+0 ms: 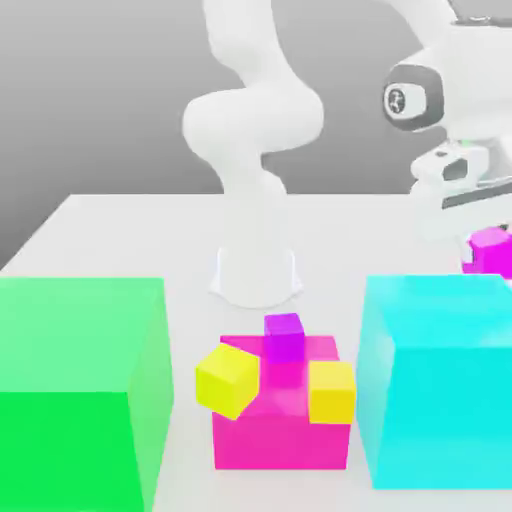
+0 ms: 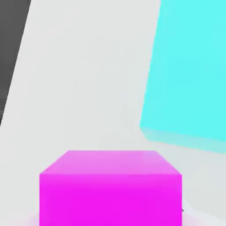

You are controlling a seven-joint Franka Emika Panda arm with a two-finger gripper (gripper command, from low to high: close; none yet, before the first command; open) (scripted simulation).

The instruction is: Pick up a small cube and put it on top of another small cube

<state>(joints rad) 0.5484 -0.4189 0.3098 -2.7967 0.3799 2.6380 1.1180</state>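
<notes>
I cannot tell how the fingers (image 1: 478, 232) are set; they are right at the small cube (image 1: 491, 250), which is just behind the cyan block (image 1: 440, 380). At nine o'clock from it rests the big pink block (image 1: 282, 425), with a purple cube (image 1: 283, 336) and two yellow cubes (image 1: 228, 379) against it.

Pale white table (image 1: 120, 235) (evenly lit) against a plain grey gradient backdrop (image 1: 90, 90)
</notes>
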